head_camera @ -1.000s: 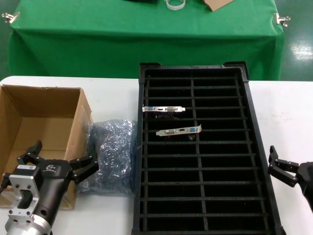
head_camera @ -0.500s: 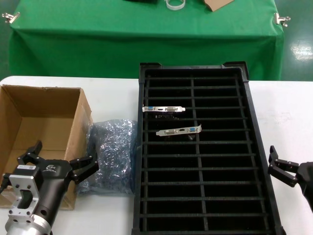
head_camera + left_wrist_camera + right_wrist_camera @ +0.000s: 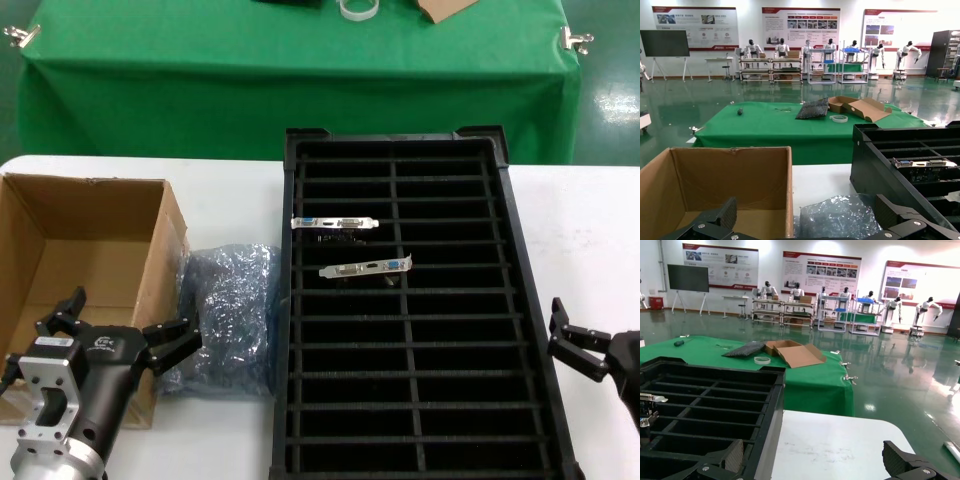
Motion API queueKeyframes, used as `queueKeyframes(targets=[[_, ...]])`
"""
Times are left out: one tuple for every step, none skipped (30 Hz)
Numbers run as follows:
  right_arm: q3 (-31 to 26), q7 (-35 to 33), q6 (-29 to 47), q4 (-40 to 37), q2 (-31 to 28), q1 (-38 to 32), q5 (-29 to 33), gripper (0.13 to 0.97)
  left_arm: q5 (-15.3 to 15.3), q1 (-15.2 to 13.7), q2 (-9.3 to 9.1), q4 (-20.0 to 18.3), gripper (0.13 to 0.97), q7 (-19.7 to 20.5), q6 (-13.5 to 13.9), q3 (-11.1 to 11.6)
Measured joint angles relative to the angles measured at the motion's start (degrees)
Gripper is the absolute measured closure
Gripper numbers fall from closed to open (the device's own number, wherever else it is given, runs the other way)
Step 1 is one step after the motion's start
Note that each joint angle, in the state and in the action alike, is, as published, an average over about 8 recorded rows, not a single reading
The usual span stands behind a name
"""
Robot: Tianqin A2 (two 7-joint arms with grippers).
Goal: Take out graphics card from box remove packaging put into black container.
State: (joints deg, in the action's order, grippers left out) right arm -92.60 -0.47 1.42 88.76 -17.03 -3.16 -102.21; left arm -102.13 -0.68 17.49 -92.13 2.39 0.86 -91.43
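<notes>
Graphics card (image 3: 335, 223) in black container (image 3: 530, 300), well apart from open left claw (image 3: 118, 325).

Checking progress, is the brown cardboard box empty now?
Yes, the brown cardboard box shows only bare cardboard floor inside in the head view.

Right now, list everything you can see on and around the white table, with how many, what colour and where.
Cardboard box: one, brown, open, table's left side.
Plastic bags: a crumpled pile, grey-blue, between box and tray.
Slotted tray: one, black, table centre.
Graphics cards: two, silver brackets, left column of tray; one farther back, one nearer.
Green table: one, behind.
Tape roll: one, white, on green table.
Left gripper: black, open, over the box's near corner.
Right gripper: black, open, right of tray.
</notes>
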Motion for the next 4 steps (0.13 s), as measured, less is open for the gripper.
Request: queueKeyframes(targets=[[0.0, 0.0, 0.0, 0.0, 0.0, 0.0, 0.0, 0.129, 0.0, 0.0, 0.0, 0.0, 0.132, 0.0, 0.0, 0.0], [0.0, 0.0, 0.0, 0.0, 0.0, 0.0, 0.0, 0.129, 0.0, 0.0, 0.0, 0.0, 0.132, 0.0, 0.0, 0.0], [0.0, 0.0, 0.0, 0.0, 0.0, 0.0, 0.0, 0.129, 0.0, 0.0, 0.0, 0.0, 0.132, 0.0, 0.0, 0.0], [0.0, 0.0, 0.0, 0.0, 0.0, 0.0, 0.0, 0.129, 0.0, 0.0, 0.0, 0.0, 0.132, 0.0, 0.0, 0.0]])
